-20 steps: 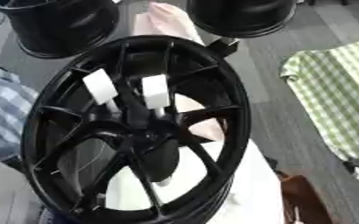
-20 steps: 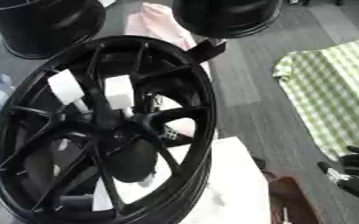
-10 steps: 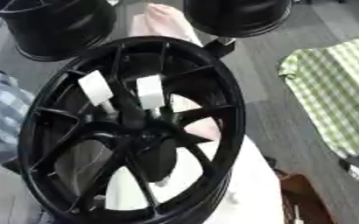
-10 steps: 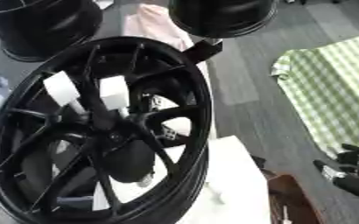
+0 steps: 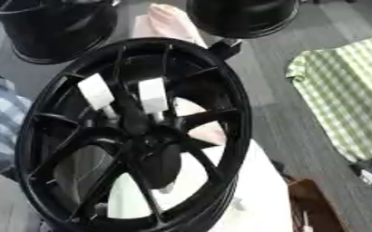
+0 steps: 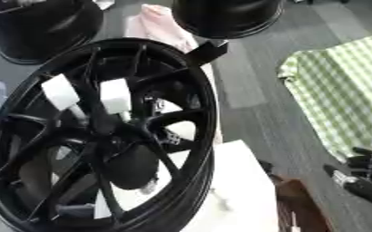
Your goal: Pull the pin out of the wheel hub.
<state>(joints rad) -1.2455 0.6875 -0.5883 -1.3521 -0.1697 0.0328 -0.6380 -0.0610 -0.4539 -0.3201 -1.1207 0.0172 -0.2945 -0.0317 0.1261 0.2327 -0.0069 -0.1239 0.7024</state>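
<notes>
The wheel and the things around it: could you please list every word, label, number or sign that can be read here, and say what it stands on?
None can be read.
The two white tags on the spokes of the black wheel show no print.
The green checked cloth bears only its pattern.
The right hand, at the lower right edge, shows no legible marking.

The near left is filled by a large black wheel (image 5: 134,136) lying on a white surface (image 5: 261,190). Its hub is crowded by two white blocks (image 5: 154,95) and the spokes. Two more black wheels (image 6: 229,16) block the far side. Open grey floor (image 6: 252,90) is left between the wheel and a checked cloth (image 6: 340,90) at right.
</notes>
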